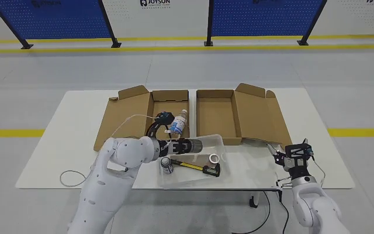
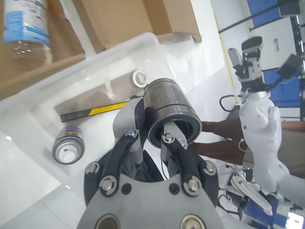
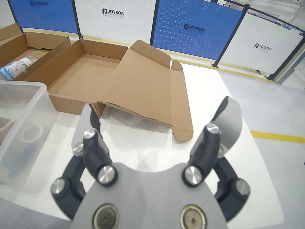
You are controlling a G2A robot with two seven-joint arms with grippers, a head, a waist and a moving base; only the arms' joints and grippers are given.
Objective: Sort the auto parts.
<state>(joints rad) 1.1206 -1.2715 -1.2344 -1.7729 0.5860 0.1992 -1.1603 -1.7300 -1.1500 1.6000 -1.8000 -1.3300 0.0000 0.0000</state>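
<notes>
On the white table, side by side and open: left box, right box. Just in front, a clear bin. Near the table's right front corner, right gripper, spread wide. Above the bin, left gripper, clamped on a metal sleeve, one finger inside its bore. In the left box, a bottle. In the bin: yellow-black gauge, spray can, white ring.

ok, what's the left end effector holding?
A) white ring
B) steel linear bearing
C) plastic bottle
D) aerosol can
B: the left end effector is shut on the wall of the steel linear bearing, above the clear bin.
</notes>
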